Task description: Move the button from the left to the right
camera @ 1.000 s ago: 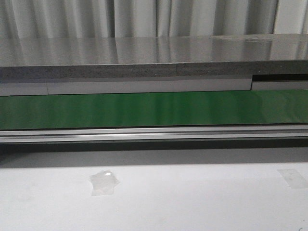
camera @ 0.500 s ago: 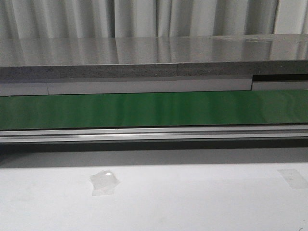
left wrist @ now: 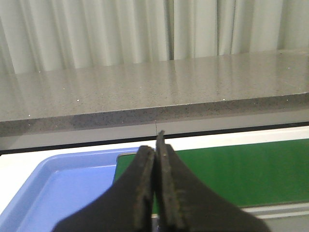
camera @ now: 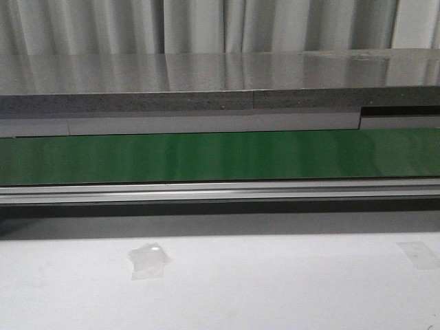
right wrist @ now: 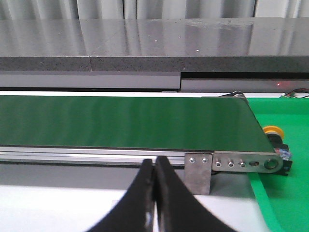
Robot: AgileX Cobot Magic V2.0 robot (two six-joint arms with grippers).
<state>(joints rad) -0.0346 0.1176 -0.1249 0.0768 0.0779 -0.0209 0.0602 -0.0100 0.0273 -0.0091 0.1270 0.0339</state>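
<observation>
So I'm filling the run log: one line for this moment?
left claw: shut, empty | right claw: shut, empty | button: beside conveyor belt end, on green mat | blue tray: no button seen

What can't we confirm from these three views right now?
- Button: right wrist view only, partly hidden behind the conveyor end bracket; its marks are too small to read.
- Blue tray: left wrist view, contents unknown; left hand blocks part, the frame edge cuts the rest.
- Green bin: cut by the frame edge.
- Front view: neither arm, button nor tray appears; belt ends lie outside the frame.
- Right hand: fingers closed.
</observation>
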